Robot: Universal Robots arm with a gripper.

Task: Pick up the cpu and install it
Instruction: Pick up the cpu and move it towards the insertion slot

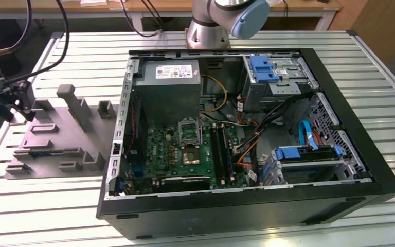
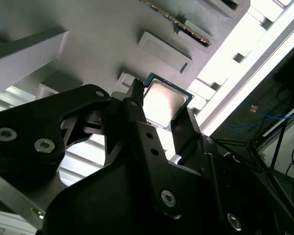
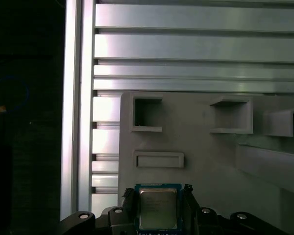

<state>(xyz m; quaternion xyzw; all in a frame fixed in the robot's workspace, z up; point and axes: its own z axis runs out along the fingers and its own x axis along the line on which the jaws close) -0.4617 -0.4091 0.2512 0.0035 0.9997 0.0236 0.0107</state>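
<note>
Your counter (image 1: 390,103) is made of long silver slats. On the exterior view's left lies a grey plastic fixture (image 1: 53,149) with upright blocks. To its right stands an open black computer case (image 1: 362,170) with a green board (image 1: 183,154) inside. Black cables (image 1: 31,31) hang at the back left. Your claw (image 1: 18,113) is over the fixture's far left edge. In both wrist views its fingers (image 3: 129,201) press on two sides of the cpu (image 3: 158,209), the little silver square. The cpu is off the fixture.

Opened computer case (image 1: 252,212) on a slatted metal table (image 1: 382,67).
A grey moulded fixture (image 1: 55,146) lies beside it; the gripper (image 1: 18,105) sits over the fixture's outer edge.
</note>
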